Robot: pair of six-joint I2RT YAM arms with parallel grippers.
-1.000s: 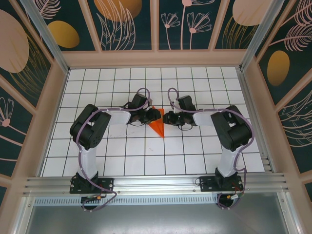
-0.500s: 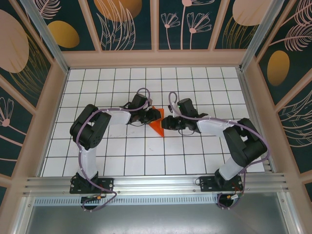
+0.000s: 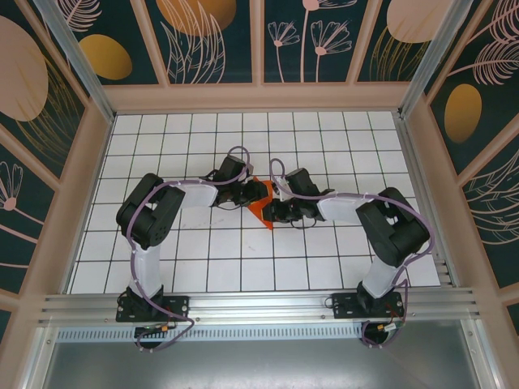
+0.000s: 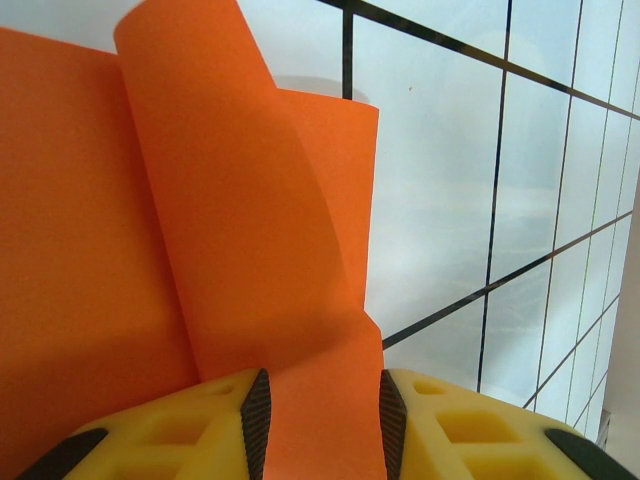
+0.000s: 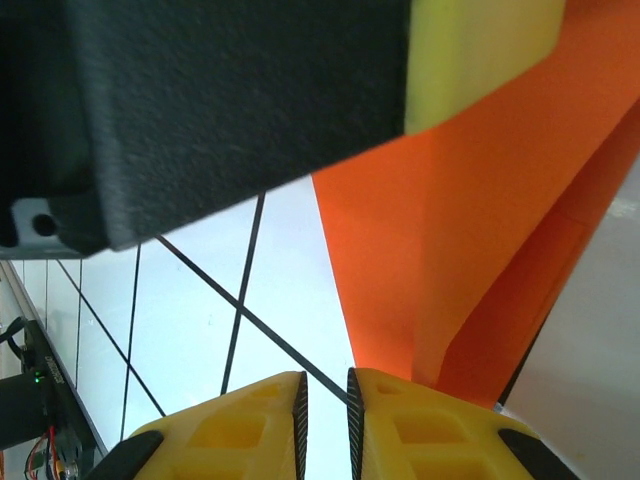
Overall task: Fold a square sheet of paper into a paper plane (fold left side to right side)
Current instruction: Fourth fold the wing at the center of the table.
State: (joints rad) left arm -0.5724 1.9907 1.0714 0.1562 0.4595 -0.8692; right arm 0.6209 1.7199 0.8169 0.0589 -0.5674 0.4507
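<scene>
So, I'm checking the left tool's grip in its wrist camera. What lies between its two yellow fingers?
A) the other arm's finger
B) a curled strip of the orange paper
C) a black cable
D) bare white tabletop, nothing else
B: in the left wrist view a curled flap of the orange paper runs down between the yellow fingers of the left tool, whose dark pads sit against both its sides.

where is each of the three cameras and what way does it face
Top external: above and behind the bases, looking down on the grid table; both arms show, hands meeting at the orange paper.
Left wrist: on the left arm, looking past its yellow fingers, which pinch a curled paper flap.
Right wrist: on the right arm, looking past its nearly closed fingers at the paper and the other hand's body.
Shared: the orange paper.
</scene>
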